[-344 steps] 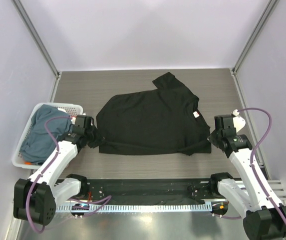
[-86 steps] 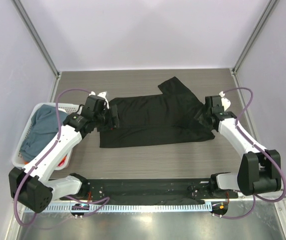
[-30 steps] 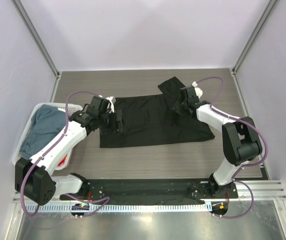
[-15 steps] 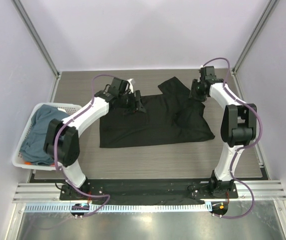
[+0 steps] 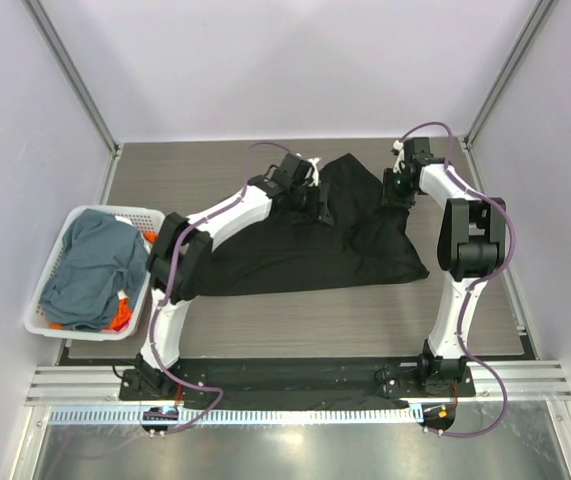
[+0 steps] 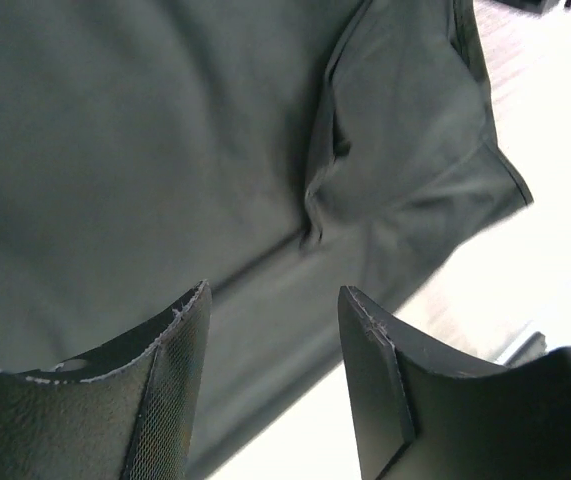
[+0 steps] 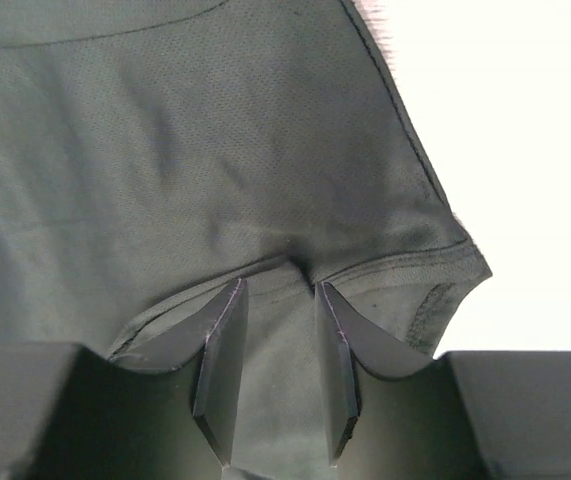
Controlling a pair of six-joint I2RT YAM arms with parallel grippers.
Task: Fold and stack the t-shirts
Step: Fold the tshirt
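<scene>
At the left of the overhead frame I am seeing the white basket (image 5: 37, 318) sitting on the surface (image 5: 305, 325). A blue-grey t-shirt (image 5: 90, 265) is heaped inside it, and a scrap of an orange t-shirt (image 5: 120, 318) is peeking out at its lower right corner.

Moving right, the black t-shirt (image 5: 305, 255) is lying across the middle of the surface, well apart from the basket. Its near edge is running roughly straight across the frame, and one sleeve is pointing toward the upper centre.

The left arm is stretching far out over the cloth. The left pincer (image 5: 315, 196) is hovering at the shirt's upper edge, just left of that sleeve. In the left wrist view its jaws are standing apart with nothing between them, only creased black cloth and a strip of bright surface beyond.

Further right, the right pincer (image 5: 393, 190) is sitting at the shirt's upper right part, near the frame's upper right. In the right wrist view its jaws are part open and are closing over a ridge of black fabric. Creases are running through the cloth ahead of the jaws, and a stitched hem is curling just to the right.
</scene>
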